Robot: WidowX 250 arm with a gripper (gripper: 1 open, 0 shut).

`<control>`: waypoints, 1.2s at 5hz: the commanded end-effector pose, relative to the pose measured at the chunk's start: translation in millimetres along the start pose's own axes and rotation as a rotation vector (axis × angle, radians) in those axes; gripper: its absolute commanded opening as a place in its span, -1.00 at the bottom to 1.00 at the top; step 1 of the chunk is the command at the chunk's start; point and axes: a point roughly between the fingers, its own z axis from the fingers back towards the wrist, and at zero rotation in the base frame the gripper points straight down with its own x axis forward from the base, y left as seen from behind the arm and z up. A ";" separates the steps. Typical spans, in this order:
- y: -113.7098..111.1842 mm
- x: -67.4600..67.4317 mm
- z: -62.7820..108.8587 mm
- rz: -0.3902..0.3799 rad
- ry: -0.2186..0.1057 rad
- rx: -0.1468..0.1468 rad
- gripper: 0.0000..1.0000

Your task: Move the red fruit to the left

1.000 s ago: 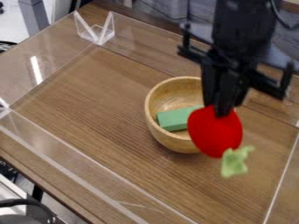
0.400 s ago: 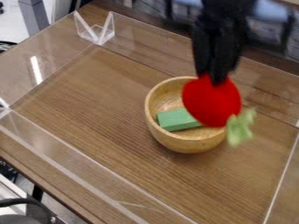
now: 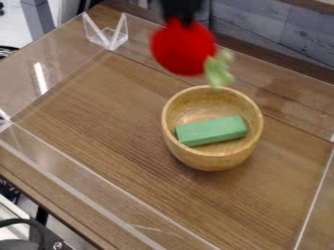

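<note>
The red fruit (image 3: 182, 46) hangs in the air above the table, behind and to the left of the wooden bowl (image 3: 196, 151). Its light-green leafy tip (image 3: 220, 68) dangles at its lower right. My gripper (image 3: 183, 18) comes down from the top edge, blurred and mostly cut off, and is shut on the top of the fruit. A dark fingertip shows in front of the fruit's top.
A green rectangular block (image 3: 212, 131) lies inside the bowl. Clear acrylic walls (image 3: 53, 73) ring the wooden tabletop (image 3: 98, 117). A small clear stand (image 3: 107, 32) sits at the back left corner.
The gripper has lifted the red fruit from the bowl's right rim, carried it up across the bowl and then to the left and farther back. The green block now shows fully.
</note>
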 end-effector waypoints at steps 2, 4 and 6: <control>43.7 16.4 8.4 0.126 -0.056 0.024 -1.00; 76.4 22.3 11.0 0.218 -0.082 0.038 -1.00; 113.1 18.1 10.4 0.296 -0.095 0.057 1.00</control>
